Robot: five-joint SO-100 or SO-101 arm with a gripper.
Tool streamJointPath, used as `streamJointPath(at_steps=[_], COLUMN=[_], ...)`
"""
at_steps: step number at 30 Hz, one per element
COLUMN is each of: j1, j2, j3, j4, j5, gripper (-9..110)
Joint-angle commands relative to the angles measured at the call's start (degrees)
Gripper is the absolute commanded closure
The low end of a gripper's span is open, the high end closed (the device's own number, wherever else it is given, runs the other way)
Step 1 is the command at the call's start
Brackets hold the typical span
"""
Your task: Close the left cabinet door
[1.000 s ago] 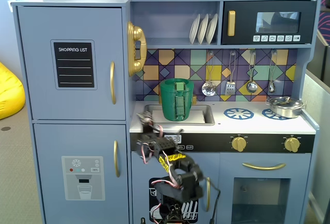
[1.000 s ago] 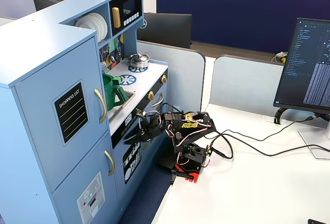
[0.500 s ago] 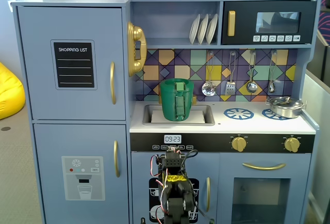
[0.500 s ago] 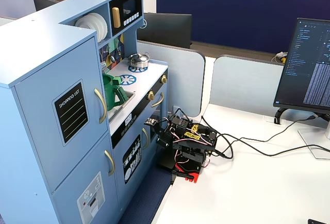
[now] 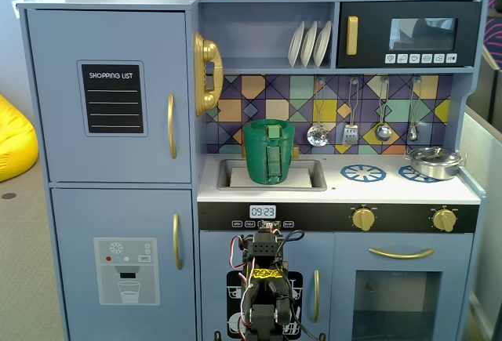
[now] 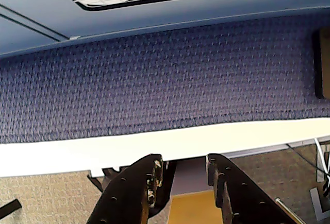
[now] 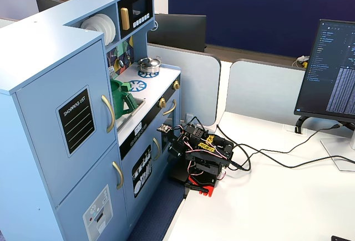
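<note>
The left cabinet door (image 5: 110, 90) is light blue with a black "SHOPPING LIST" panel and a curved gold handle (image 5: 171, 125). It sits flush with the cabinet frame in both fixed views, and its handle also shows from the side (image 7: 108, 113). The black arm (image 5: 267, 286) is folded low in front of the kitchen's lower middle doors, well right of and below that door. It stands on the white table (image 7: 260, 208) near the edge. In the wrist view my gripper (image 6: 183, 158) points down at the table edge and blue carpet. Its jaws stand apart with nothing between them.
Below the left door is a blue door with a dispenser graphic (image 5: 125, 270). A gold phone (image 5: 207, 73), a green pitcher (image 5: 269, 151) in the sink, a pot (image 5: 434, 161) and the black microwave (image 5: 408, 35) are on the right. A monitor (image 7: 333, 75) and cables (image 7: 266, 158) are on the table.
</note>
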Motion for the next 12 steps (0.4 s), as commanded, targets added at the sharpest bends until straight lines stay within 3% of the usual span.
streamJointPath(at_steps=[1,12], j1=[0.79,1.23], j2=[0.00,0.00], j3=[0.44,0.44], j4=[10.11,10.11], j5=[1.14,1.32], gripper=[100,100])
